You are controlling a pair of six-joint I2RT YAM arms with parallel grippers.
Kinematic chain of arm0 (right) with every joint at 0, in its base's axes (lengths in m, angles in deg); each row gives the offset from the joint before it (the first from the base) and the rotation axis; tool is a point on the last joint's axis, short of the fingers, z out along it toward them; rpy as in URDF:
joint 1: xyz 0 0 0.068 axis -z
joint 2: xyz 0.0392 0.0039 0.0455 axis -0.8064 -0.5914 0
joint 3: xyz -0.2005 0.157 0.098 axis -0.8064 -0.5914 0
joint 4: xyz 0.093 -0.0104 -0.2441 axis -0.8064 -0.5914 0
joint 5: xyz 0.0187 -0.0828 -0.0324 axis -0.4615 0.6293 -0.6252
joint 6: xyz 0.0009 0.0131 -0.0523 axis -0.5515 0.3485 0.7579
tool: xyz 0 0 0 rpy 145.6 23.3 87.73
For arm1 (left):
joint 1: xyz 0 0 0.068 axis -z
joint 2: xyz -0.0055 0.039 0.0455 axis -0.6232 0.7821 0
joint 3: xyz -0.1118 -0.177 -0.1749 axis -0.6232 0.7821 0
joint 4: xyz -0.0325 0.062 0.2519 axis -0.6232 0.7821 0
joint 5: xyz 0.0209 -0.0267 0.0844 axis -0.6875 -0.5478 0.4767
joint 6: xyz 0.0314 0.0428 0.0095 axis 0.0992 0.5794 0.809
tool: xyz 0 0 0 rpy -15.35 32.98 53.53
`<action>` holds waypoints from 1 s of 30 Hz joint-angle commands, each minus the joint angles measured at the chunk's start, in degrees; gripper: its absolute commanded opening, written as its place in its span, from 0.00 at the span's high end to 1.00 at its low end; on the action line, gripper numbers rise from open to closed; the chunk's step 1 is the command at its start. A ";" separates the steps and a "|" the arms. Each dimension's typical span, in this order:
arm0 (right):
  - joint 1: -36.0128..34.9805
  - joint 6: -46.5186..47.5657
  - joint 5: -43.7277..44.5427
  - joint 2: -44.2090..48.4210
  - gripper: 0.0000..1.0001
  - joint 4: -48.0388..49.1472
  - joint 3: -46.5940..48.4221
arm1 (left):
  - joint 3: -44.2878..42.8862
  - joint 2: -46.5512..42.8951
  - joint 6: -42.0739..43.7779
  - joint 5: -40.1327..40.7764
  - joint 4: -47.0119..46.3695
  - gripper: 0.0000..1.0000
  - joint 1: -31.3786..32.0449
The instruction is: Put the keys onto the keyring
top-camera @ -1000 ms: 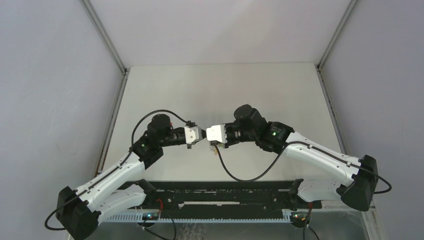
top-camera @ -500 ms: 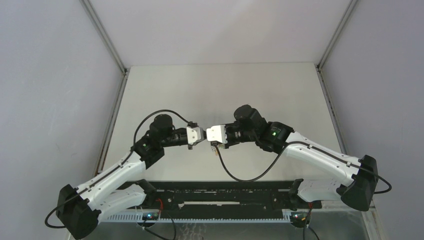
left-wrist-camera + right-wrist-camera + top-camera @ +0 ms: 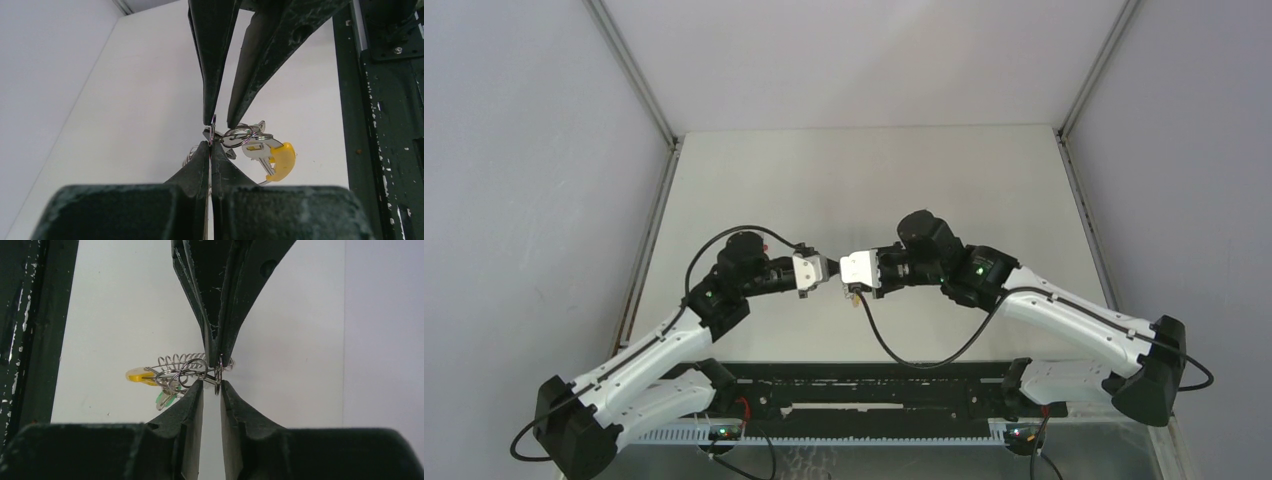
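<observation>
Where the two arms meet nose to nose above the table (image 3: 984, 190), a threading job is under way in mid-air.
The left gripper (image 3: 210, 147) has its jaws pressed together on a small ring (image 3: 218, 376) of the keyring (image 3: 240, 136), whose chain coil (image 3: 172, 360), yellow strip (image 3: 282, 157) and green tag (image 3: 165, 399) dangle beside the fingers; the right gripper (image 3: 212, 387) has its jaws a sliver apart, astride that same ring; I can't make out the black-headed key, perhaps hidden between fingers; to my eye the trick is a firm left pinch, the ring held edge-on, and slow right tips, lest the bundle swing or slip.
</observation>
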 commanded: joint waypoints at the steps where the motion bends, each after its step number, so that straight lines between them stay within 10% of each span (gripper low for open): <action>1: -0.80 -2.00 -0.32 4.30 0.79 1.77 0.47 | 1.23 -2.78 -1.44 0.22 -7.14 1.00 -0.69; 30: 6.35 -3.87 -12.30 7.68 0.80 12.19 -6.62 | 1.00 -2.28 -3.08 -4.48 -8.85 1.00 -0.90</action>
